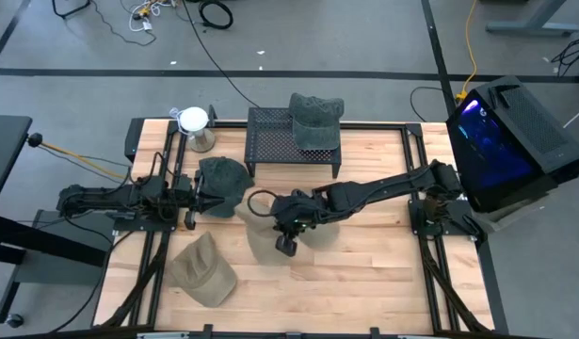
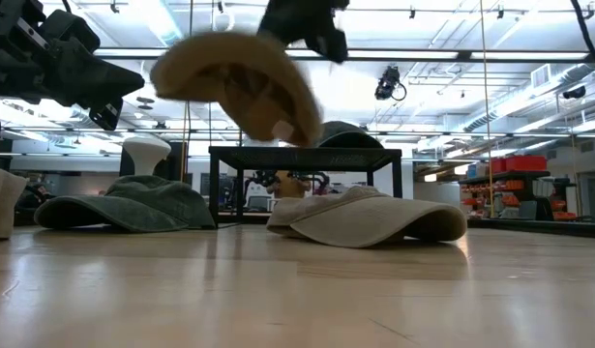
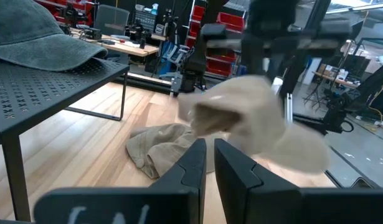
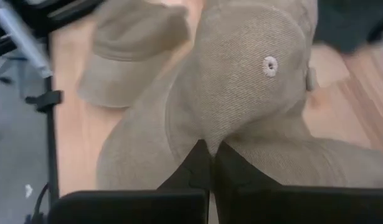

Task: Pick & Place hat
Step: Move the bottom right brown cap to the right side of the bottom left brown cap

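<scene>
My right gripper (image 1: 287, 241) is over the table's middle, shut on a beige hat (image 2: 237, 79) that hangs in the air below it. A second beige hat (image 2: 374, 217) lies brim-down on the table under and to the right of it. A dark green hat (image 1: 223, 182) rests on the table by my left gripper (image 1: 197, 201), which hovers shut above the table (image 2: 94, 87) and touches nothing. Another dark green hat (image 1: 315, 117) sits on the black mesh rack (image 1: 275, 137). A khaki hat (image 1: 202, 271) lies near the near left edge. My right gripper pinches a fold of the beige hat's crown cloth (image 4: 207, 130) between its two fingers, close to an eyelet (image 4: 269, 65). The fingers come from above, pointing down. The hat (image 2: 278, 106) is lifted clear of the table and hangs tilted below the fingers.
The mesh rack stands at the table's far middle, with room under its top. A white round-topped object (image 1: 193, 122) stands at the far left. A lit computer case (image 1: 501, 141) sits beyond the right edge. Bare wood (image 1: 364, 282) shows at the near right.
</scene>
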`<state>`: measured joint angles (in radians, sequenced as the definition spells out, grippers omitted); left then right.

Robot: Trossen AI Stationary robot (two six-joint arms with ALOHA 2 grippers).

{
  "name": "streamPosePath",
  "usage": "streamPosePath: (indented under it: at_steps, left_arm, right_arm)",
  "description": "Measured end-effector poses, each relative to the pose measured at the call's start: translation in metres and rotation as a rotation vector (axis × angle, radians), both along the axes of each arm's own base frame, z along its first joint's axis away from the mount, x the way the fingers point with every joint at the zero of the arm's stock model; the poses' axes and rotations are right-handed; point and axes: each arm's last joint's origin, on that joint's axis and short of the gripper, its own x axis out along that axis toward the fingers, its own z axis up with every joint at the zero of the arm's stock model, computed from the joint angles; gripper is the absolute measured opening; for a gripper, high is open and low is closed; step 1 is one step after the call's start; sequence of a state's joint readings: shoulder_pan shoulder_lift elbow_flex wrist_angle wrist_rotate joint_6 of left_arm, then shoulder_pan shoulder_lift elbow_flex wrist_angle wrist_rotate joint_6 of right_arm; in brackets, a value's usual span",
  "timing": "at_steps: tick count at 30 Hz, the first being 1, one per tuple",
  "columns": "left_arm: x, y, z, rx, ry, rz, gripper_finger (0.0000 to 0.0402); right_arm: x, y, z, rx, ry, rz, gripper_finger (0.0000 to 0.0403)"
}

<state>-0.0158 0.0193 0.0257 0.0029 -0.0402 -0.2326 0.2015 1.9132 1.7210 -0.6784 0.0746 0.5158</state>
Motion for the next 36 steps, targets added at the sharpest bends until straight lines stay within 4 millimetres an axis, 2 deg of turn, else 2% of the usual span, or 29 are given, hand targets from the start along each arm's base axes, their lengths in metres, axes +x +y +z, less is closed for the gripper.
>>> streamPosePath:
  at_steps: [9,17,23,36]
  left_arm:
    - [0.000,0.000,0.000,0.000,0.000,0.000,0.0039]
    - [0.000,0.000,0.000,0.000,0.000,0.000,0.0039]
    - [0.000,0.000,0.000,0.000,0.000,0.000,0.0039]
    - [0.000,0.000,0.000,0.000,0.000,-0.001,0.0039]
  right_arm:
    - [0.023,-0.013,-0.026,0.127,-0.011,-0.214,0.0000]
    - [0.032,-0.016,-0.029,0.211,-0.064,-0.293,0.0000]
    - [0.032,-0.015,-0.029,0.205,-0.065,-0.291,0.0000]
    - [0.041,0.002,-0.060,0.231,0.001,-0.224,0.0001]
